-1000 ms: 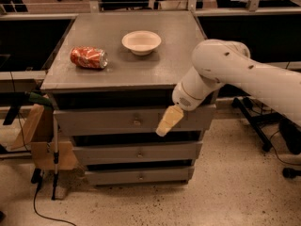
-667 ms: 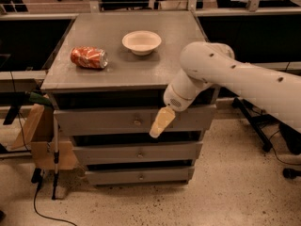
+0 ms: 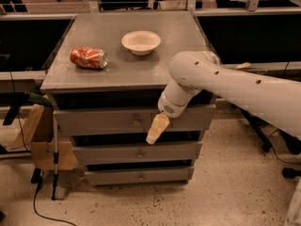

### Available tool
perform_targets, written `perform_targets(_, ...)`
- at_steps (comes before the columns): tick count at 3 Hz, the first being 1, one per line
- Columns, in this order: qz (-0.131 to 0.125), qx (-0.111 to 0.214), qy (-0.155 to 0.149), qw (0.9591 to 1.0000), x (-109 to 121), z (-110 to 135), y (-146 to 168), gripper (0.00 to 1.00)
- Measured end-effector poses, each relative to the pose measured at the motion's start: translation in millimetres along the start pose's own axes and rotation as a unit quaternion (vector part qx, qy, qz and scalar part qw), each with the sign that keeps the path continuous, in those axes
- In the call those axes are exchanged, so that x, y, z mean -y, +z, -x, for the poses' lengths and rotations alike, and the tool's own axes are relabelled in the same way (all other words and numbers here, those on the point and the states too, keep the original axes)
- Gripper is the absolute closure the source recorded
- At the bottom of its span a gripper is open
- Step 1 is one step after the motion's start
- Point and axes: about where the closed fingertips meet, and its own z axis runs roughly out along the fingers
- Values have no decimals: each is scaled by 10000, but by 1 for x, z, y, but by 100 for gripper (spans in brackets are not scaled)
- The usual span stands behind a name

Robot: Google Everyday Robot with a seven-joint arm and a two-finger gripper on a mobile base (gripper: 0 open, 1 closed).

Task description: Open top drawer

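The top drawer [image 3: 103, 120] is the tallest of three grey drawer fronts under the cabinet top, with a small round knob [image 3: 137, 123] at its centre. Its front sits about level with the two drawers below. My gripper [image 3: 156, 129] hangs from the white arm in front of the top drawer's lower edge, just right of and slightly below the knob. It does not appear to touch the knob.
On the cabinet top [image 3: 117, 72] lie a crushed red can [image 3: 88, 58] at the left and a white bowl [image 3: 141, 42] at the back. A cardboard piece and a thin pole [image 3: 55, 159] stand at the cabinet's left. Desks and chair bases surround it.
The arm has swung left across the drawer front, bringing the gripper from right of centre to just beside the knob. The drawer has not moved.
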Motion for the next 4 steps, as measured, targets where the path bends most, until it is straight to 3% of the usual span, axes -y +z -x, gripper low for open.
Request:
perform_targets(1, -330, 141, 162, 9992, -1, -2, -1, 0)
perform_targets(3, -1022, 822, 41, 9914, 3, 17, -17, 0)
perform_targets(4, -925, 1012, -94, 9905, 7, 29, -10, 0)
